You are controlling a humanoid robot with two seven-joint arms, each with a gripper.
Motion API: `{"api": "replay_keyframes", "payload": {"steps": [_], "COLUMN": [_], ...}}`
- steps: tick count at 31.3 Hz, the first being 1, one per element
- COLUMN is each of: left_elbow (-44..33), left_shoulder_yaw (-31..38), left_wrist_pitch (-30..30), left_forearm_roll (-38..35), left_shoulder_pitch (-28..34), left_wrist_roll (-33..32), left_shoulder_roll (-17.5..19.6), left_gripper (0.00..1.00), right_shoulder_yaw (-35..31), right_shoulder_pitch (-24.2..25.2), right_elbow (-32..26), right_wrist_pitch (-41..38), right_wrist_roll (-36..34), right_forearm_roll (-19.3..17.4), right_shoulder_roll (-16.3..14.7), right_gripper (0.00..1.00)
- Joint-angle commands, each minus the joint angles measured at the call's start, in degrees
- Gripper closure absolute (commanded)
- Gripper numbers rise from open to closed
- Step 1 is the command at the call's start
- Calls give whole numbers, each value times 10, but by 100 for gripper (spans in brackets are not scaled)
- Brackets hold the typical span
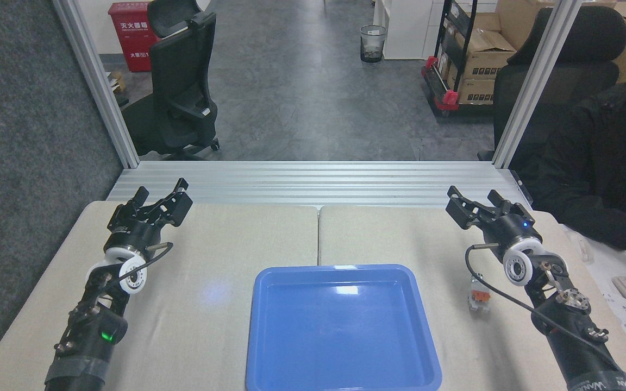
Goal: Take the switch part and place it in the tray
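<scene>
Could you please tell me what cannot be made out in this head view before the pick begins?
- Switch part, head view: too small to tell how it lies; the right arm's cable crosses it.
- Tray, head view: near rim cut off by the bottom edge.
- Right gripper, head view: its far side is hidden.

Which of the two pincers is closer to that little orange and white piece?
The right pincer. The switch part lies on the table just right of the tray, beside the right arm; the left pincer is far across the table.

Switch part (478, 295) beside blue tray (269, 347)
</scene>
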Motion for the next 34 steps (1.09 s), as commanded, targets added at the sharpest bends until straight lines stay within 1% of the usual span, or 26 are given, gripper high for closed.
{"api": "replay_keyframes", "payload": {"steps": [1, 4, 7, 9, 11, 15, 19, 23, 27, 30, 32, 34], "left_elbow": [0, 0, 0, 0, 0, 0, 0, 0, 0, 0, 0, 0], "left_shoulder_yaw": [-13, -13, -13, -13, -13, -13, -13, -13, -13, -13, -13, -13], "left_wrist_pitch": [1, 1, 1, 1, 1, 1, 1, 0, 1, 1, 1, 1], "left_forearm_roll": [0, 0, 0, 0, 0, 0, -1, 0, 0, -1, 0, -1], "left_shoulder_pitch": [0, 0, 0, 0, 0, 0, 0, 0, 0, 0, 0, 0], "left_wrist_roll": [0, 0, 0, 0, 0, 1, 1, 1, 1, 1, 0, 0], "left_shoulder_roll": [0, 0, 0, 0, 0, 0, 0, 0, 0, 0, 0, 0], "left_gripper": [0, 0, 0, 0, 0, 0, 0, 0, 0, 0, 0, 0], "right_shoulder_yaw": [-2, 1, 0, 0, -2, 1, 5, 6, -2, -1, 0, -2], "right_shoulder_pitch": [1, 1, -1, -2, 0, 4, 12, 36, 52, 62, 80, 95], "right_elbow": [-18, -19, -30, -29, -30, -35, -55, -63, -75, -101, -124, -141], "right_wrist_pitch": [-1, 6, 9, 18, 17, 13, 16, 20, 38, 64, 80, 91], "right_wrist_roll": [16, 20, 39, 42, 33, -5, -7, -3, -3, -2, 0, 21], "right_forearm_roll": [-14, -13, -9, -10, -11, -12, -11, -11, -13, -14, -12, -14], "right_shoulder_roll": [-7, -8, -10, -17, -24, -17, -24, -41, -45, -46, -53, -54], "right_gripper": [1, 1, 1, 1, 1, 2, 1, 1, 1, 1, 1, 1]}}
